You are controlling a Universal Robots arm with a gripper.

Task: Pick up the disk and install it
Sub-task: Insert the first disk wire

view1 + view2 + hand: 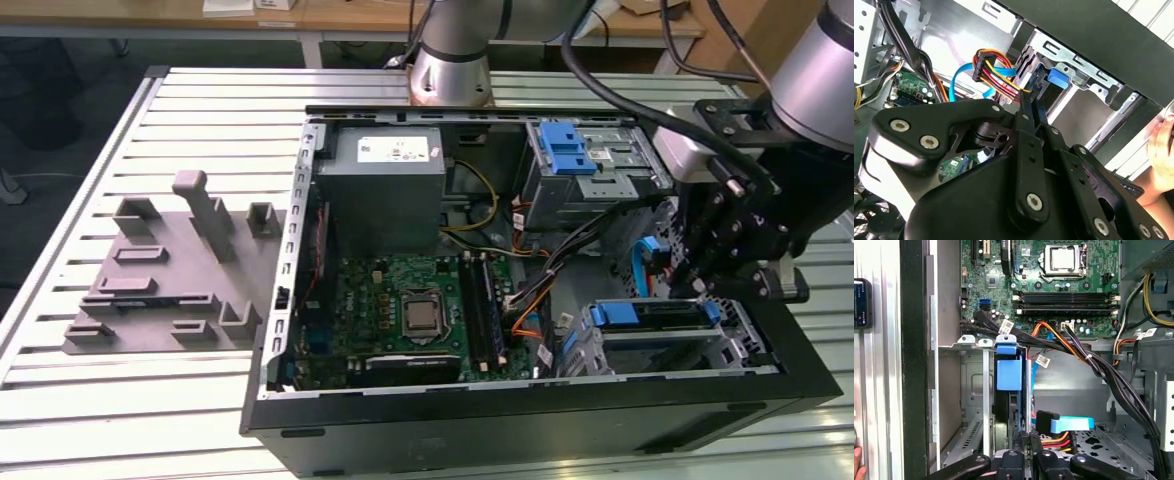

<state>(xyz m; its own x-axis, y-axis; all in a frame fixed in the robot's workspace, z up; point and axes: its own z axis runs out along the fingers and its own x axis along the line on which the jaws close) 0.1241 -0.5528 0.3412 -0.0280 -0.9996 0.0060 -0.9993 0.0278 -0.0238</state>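
Exterior view: open computer case (534, 420) on slatted table (80, 400); gripper (727, 285) hangs low beside drive bay. First wrist view: disk (1008, 390), blue carrier, seated upright in bay slot, motherboard (1054, 285) beyond. Fingers closed together, grasping nothing. Second wrist view: person's hand (1163, 150) outside case.

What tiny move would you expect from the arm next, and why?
Probably a short, gentle push along the slot. In the first wrist view the disk stands on edge between the drive bay's metal rails, and the gripper sits right behind it, in line. Whether it is fully seated I cannot tell.
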